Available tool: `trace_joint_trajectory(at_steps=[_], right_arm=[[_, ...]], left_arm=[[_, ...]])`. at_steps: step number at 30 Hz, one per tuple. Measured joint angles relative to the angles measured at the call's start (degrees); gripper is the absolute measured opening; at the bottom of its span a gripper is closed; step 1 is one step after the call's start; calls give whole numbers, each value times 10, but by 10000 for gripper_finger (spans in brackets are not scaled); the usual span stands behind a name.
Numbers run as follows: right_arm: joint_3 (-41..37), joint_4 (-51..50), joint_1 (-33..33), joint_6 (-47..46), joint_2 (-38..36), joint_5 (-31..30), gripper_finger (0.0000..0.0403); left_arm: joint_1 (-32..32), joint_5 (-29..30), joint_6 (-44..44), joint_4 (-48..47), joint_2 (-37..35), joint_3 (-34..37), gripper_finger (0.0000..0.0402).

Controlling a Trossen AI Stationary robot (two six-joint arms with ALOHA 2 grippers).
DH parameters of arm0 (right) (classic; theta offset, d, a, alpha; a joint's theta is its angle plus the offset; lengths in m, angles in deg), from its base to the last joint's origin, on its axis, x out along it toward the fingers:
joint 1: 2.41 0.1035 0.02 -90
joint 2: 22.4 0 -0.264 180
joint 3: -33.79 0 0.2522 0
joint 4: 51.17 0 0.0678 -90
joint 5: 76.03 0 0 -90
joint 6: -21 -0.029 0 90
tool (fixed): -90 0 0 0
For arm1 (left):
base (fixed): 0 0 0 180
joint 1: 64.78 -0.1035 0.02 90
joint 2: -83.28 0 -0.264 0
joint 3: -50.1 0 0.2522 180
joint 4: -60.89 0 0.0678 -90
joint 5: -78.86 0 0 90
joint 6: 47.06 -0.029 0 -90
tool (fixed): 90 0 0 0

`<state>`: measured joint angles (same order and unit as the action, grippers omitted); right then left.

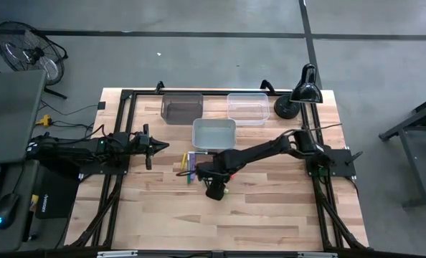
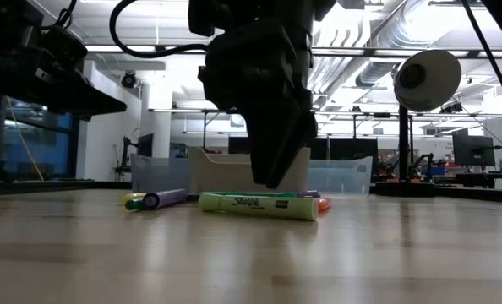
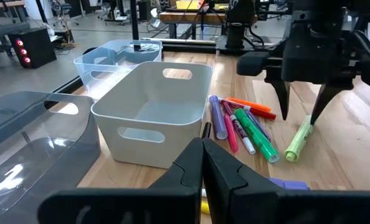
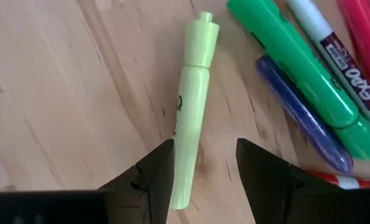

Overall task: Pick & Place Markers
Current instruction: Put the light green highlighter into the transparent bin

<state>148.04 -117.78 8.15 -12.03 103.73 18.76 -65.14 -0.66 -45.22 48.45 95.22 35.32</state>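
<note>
Several markers [image 1: 189, 164] lie flat in a loose cluster on the wooden table, just in front of the white bin [image 1: 214, 134]: green, purple, pink, red-orange and white ones [image 3: 244, 124]. A yellow-green highlighter [image 4: 193, 99] lies a little apart from them. My right gripper [image 4: 203, 152] is open and points down over this highlighter, one finger on either side of its rear end and clear of it [image 3: 300, 111]. In the low view its fingers [image 2: 276, 165] hang just above the highlighter [image 2: 259, 205]. My left gripper [image 1: 163, 146] waits shut at the table's left.
A dark grey bin [image 1: 182, 107] and a clear bin [image 1: 247, 107] stand behind the white bin at the far edge. A black desk lamp [image 1: 299, 93] stands at the far right. Bare wood stretches toward the near edge [image 1: 220, 222].
</note>
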Motion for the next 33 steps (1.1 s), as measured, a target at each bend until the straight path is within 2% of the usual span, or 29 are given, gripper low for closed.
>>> trace_joint_trajectory(at_steps=[11,20,33], right_arm=[[0,13,10,-41,0,-4,161],[0,13,4,-46,5,-23,161],[-1,22,-1,-65,17,-21,161]], left_arm=[[0,2,0,0,0,0,1],[0,2,0,0,0,0,1],[0,1,0,0,0,0,1]])
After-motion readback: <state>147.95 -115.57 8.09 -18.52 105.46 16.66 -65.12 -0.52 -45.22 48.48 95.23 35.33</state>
